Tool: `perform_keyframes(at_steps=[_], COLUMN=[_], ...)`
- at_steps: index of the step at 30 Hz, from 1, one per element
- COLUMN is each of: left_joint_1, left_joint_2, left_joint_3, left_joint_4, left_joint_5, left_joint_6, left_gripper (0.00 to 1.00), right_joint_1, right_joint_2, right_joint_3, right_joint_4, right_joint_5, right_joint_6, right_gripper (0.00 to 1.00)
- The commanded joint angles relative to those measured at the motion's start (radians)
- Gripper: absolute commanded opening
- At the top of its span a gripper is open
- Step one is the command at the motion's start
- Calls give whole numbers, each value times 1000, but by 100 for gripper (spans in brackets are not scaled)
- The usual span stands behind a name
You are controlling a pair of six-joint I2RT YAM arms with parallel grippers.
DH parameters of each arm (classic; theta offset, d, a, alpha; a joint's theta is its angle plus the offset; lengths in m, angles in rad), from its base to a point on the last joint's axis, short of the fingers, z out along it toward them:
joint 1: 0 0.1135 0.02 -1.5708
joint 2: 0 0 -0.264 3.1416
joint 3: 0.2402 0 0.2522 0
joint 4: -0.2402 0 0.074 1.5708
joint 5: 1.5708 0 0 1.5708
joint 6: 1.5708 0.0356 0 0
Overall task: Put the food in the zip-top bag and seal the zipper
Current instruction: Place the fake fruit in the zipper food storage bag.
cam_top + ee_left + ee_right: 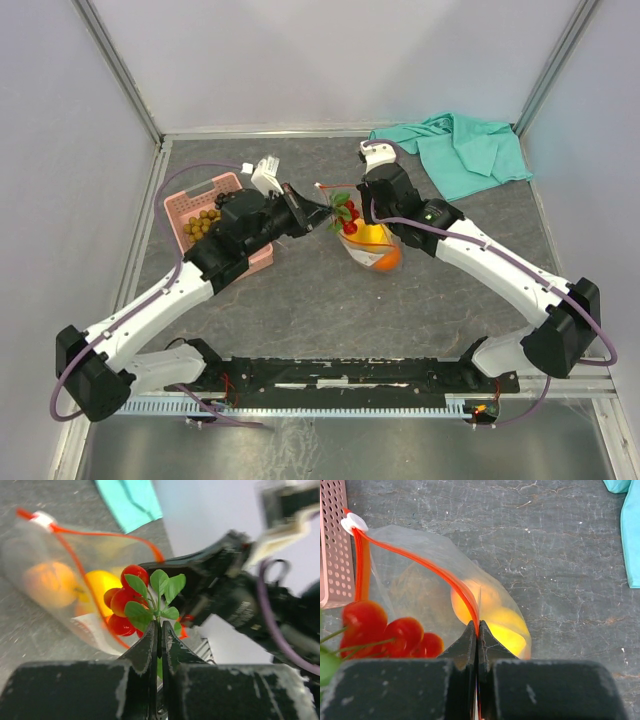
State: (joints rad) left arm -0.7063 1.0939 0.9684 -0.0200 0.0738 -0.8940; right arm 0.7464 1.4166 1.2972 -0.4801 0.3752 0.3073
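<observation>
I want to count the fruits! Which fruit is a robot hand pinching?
The red berry bunch with green leaves: the left gripper pinches its stem. The orange and the lemon lie in the clear bag.

Clear glossy plastic zip-top bag (410, 580); matt cracked grey tabletop (560, 555); teal cloth (465, 150)
</observation>
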Motion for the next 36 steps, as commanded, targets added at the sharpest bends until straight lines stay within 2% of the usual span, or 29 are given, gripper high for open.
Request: perform_keyframes(at_steps=[1,5,11,17,26,33,36], left_joint_1=[-9,-17,-66,-127,-136,-135,-136], left_joint_2=[30,63,182,256,290,293,317], left_joint_3=[-1,58,233,324,389,332,336], left_joint_4=[-88,-233,-421,-456,-432,-405,-443], left_joint_5=[-124,-218,-313,-356,-373,-376,-384], left_joint_6=[-60,-53,3,17,-26,-64,-57], left_gripper=[3,3,3,9,13,15,14], right_joint_1=[5,5,6,11,18,18,18], right_joint_2=[-34,-45,-48,-52,-73,-83,-86], right_joint_3=[2,-7,-13,-44,-69,-61,-66], right_joint_4=[42,41,50,89,113,107,110], right_joint_5=[8,1,-50,-91,-87,-90,-92], right_joint_6=[23,27,47,88,96,86,88], right_gripper=[2,2,2,2,2,2,2])
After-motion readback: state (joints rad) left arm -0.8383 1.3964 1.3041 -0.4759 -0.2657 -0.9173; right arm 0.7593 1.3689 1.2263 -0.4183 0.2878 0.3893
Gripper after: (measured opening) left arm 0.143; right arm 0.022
